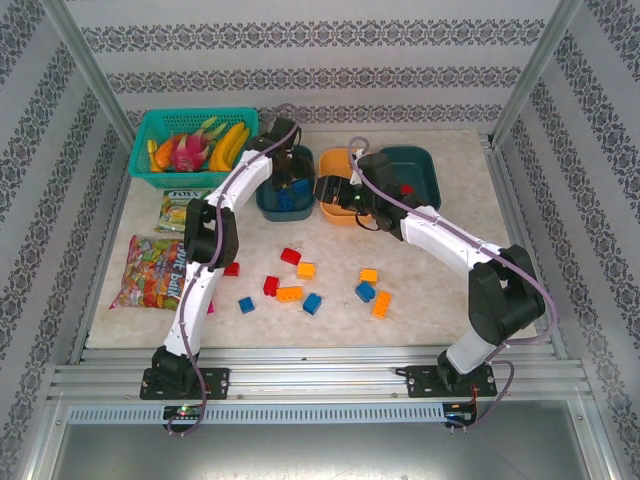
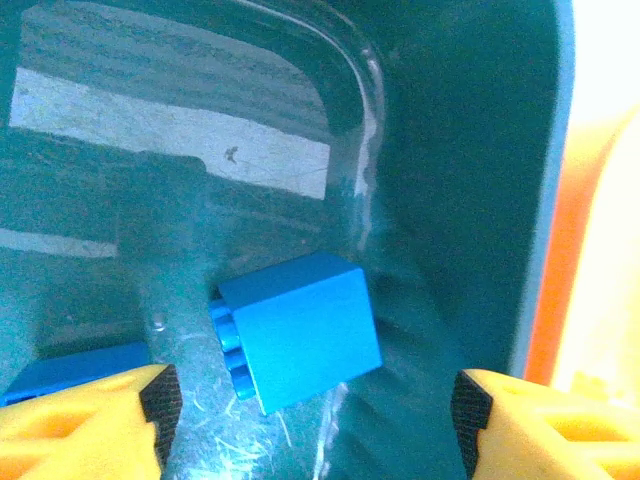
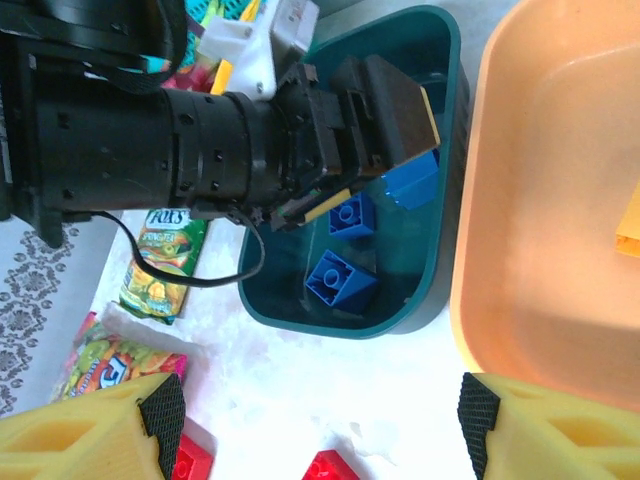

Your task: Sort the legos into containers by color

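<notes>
Fingers [image 2: 90, 425] of the left gripper [image 2: 312, 400] stand wide apart and hold nothing. They are lowered deep inside the left teal tub [image 2: 460, 150], where a blue brick [image 2: 300, 340] lies free on the floor between them and touches neither. Since blue is what this tub collects, the pose reads as a drop-off and not a pick. The right gripper [image 3: 320, 410] is likewise spread and empty, hanging by the left edge of the orange tub [image 3: 540, 200]. It is probably parked there to keep out of the left arm's way while staying close to the bricks below it. The desk [image 1: 450, 290] carries everything. A turquoise basket [image 1: 150, 130] of fruit and two snack packets [image 1: 150, 272] lie along its left side, apart from the job. At the far side the three tubs sit in a close row, so that either arm can reach each colour's bin. The left teal tub holds at least three blue bricks [image 3: 340, 280], and the right teal tub [image 1: 420, 165] holds a red brick [image 1: 405, 188]. The orange tub shows an orange-yellow piece [image 3: 630, 215] at the frame's edge in the right wrist view. About ten loose bricks [image 1: 289, 293] in red, blue and orange lie scattered mid-desk near the arms, so the sort looks less than half done.
</notes>
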